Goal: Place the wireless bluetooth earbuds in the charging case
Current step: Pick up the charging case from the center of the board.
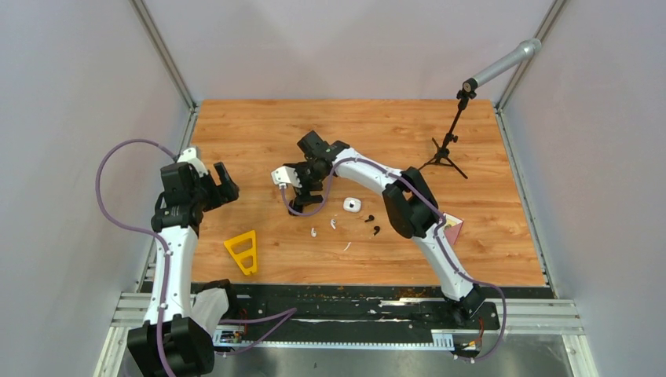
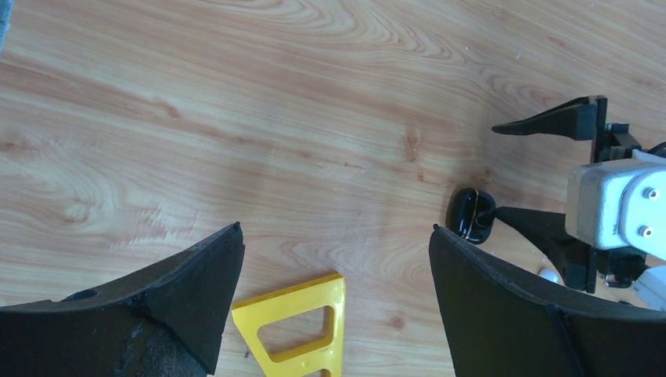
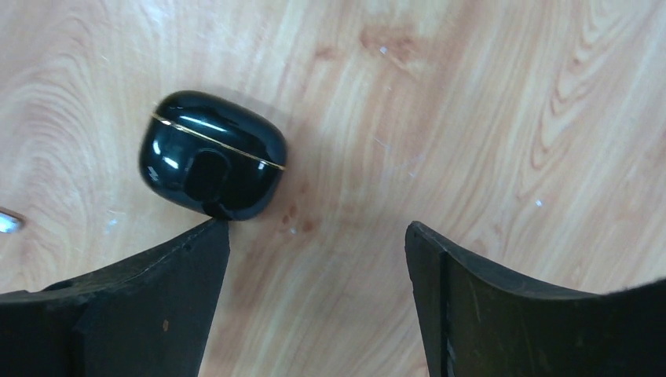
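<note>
Lying around the earbuds: white case close by, yellow triangle farther left.

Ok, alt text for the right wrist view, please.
A closed, glossy black charging case with a gold seam lies on the wooden table, at the tip of one finger of the open right gripper. Nothing sits between the fingers.
</note>
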Tool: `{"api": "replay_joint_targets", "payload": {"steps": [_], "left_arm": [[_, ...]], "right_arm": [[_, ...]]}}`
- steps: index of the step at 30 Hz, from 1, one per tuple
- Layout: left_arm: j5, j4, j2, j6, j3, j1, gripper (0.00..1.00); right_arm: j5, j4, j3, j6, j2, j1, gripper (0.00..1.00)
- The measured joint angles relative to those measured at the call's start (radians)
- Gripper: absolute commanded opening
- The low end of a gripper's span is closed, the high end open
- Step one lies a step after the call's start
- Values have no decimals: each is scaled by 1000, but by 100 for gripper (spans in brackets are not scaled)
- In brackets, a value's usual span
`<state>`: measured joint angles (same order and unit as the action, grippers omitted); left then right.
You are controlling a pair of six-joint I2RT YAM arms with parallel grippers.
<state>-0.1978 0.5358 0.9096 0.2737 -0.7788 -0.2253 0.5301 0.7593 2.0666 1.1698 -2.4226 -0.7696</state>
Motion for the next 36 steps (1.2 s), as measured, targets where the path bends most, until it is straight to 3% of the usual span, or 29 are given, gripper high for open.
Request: {"api": "replay_joint_targets", "payload": {"steps": [10,19,26,29,36], "left_arm": [[-10,0,17,3,0,0,94],[-32,3,71,10,-33,0,93],[-59,1,89,17,-34,0,91],[-83,-4,103,26,-34,0,88],[-139,-25,175,41,-34,0,87]], "right_arm": [[82,62,10,-5,-12,-39,80],[139,62,9,-112,-13,-47,66],[147,64,-13,-150,-13,-47,67],[152,61,-17,-152,-13,-46,51],[153,48,-21,-206,-11,-34,35]]}}
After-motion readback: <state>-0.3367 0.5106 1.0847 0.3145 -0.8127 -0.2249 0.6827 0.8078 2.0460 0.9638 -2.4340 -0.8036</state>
